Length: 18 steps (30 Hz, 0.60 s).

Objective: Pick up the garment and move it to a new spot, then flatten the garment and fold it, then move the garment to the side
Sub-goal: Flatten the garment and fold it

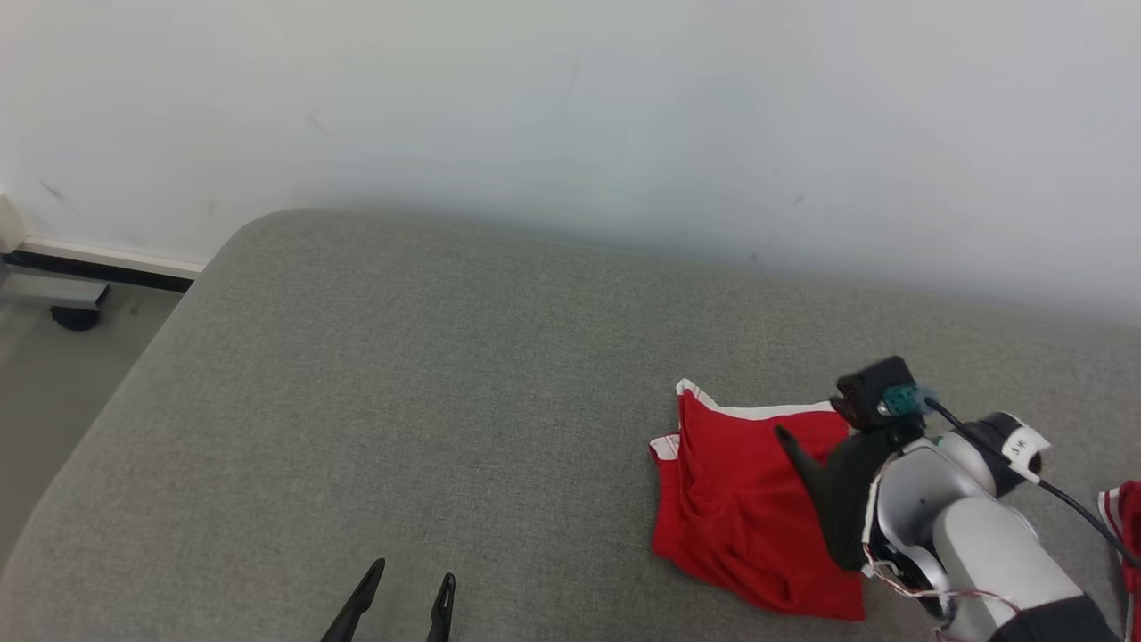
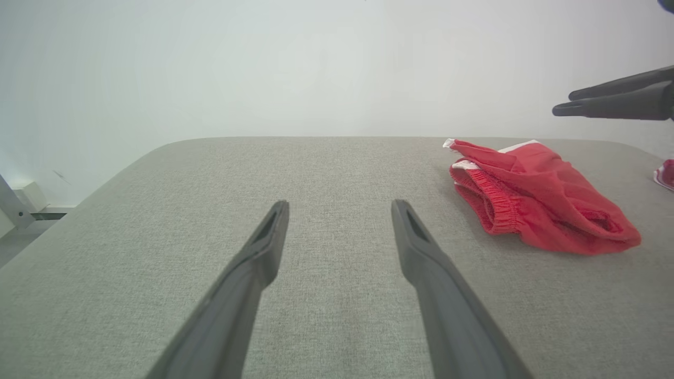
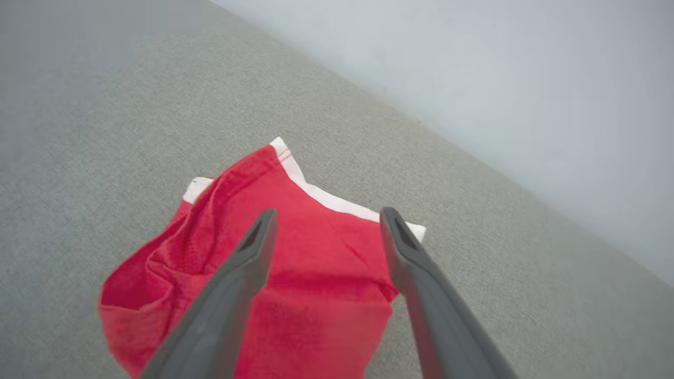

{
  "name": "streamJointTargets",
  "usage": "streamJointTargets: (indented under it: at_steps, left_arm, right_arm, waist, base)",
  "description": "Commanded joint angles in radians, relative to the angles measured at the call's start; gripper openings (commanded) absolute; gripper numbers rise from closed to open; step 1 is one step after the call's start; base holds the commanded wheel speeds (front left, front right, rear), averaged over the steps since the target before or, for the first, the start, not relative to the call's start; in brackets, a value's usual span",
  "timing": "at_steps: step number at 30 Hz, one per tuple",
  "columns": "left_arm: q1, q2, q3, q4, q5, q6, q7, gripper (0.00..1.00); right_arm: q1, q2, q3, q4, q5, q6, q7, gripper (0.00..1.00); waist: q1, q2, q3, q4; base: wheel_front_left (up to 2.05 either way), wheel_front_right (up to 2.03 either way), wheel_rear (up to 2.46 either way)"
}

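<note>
- the left gripper [image 1: 413, 571] sits nearest, low over the near edge of the grey padded surface [image 1: 401, 374], left of the middle. its two dark fingers are spread wide, point toward the far edge, and hold and touch nothing. it looks parked there to leave the other arm room while staying within reach of the cloth.
- farther in, on the right part of the surface, lies the red garment [image 1: 740, 517]. it is well apart from the left edge and short of the far edge.
- the garment is bunched rather than flat. a white-trimmed hem faces the far edge and a gathered elastic band faces the left gripper. it rests on the surface under its own weight, so flattening is probably the step in hand.
- the right gripper [image 3: 329, 213] hangs above the garment with its fingers angled toward the far left corner. the jaws stand wide apart with nothing between them, and the cloth shows below them, not pinched. from the left wrist view it is clear of the fabric. i judge it is placed over the middle so it can come down on a fold or a hem.
- just beside the right arm, at the right edge, a second red piece with white stripes [image 1: 1125, 526] lies apart from the garment.
- beyond the far edge rises a pale wall [image 1: 570, 107], and past the left edge there is bare floor [image 1: 53, 401].
</note>
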Motion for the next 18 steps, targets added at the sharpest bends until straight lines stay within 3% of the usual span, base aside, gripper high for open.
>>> streamJointTargets:
  at_steps: [1, 2, 3, 4, 5, 13, 18]
  left_arm:
    - [0.006, -0.005, -0.004, -0.001, -0.009, 0.001, -0.007, 1.0]
    - [0.002, -0.006, -0.006, 0.0, -0.009, 0.001, -0.007, 1.0]
    - [-0.003, -0.009, -0.009, 0.001, -0.008, -0.001, -0.008, 1.0]
    - [-0.003, -0.009, -0.009, 0.001, -0.008, -0.001, -0.008, 1.0]
    - [-0.009, -0.011, -0.012, 0.002, -0.007, -0.003, -0.009, 1.0]
    - [-0.029, -0.019, -0.02, 0.023, -0.013, -0.009, -0.018, 1.0]
    - [-0.025, -0.021, -0.021, 0.036, -0.019, -0.011, -0.024, 1.0]
  right_arm:
    - [0.048, -0.009, -0.037, -0.005, -0.058, 0.0, -0.026, 1.0]
    - [0.064, -0.006, -0.056, -0.003, -0.083, 0.0, -0.042, 0.94]
    - [0.076, 0.002, -0.074, 0.001, -0.112, 0.0, -0.065, 0.46]
    - [0.076, 0.002, -0.074, 0.001, -0.112, 0.0, -0.065, 0.46]
    - [0.086, 0.012, -0.088, 0.008, -0.137, 0.0, -0.091, 0.03]
    - [0.074, 0.115, -0.05, 0.164, -0.289, 0.0, -0.25, 0.0]
    - [0.054, 0.177, 0.022, 0.263, -0.308, 0.0, -0.307, 0.0]
  waist:
    - [0.0, 0.0, -0.003, -0.011]
    - [0.0, 0.0, -0.001, -0.01]
    - [0.0, 0.0, 0.003, -0.008]
    - [0.0, 0.0, 0.003, -0.008]
    - [0.0, 0.0, 0.008, -0.004]
    - [0.0, 0.0, 0.036, 0.047]
    - [0.0, 0.0, 0.026, 0.071]
  base:
    - [0.0, 0.0, 0.0]
    - [0.0, 0.0, 0.0]
    - [0.0, 0.0, 0.0]
    - [0.0, 0.0, 0.0]
    - [0.0, 0.0, 0.0]
    - [0.0, 0.0, 0.0]
    - [0.0, 0.0, 0.0]
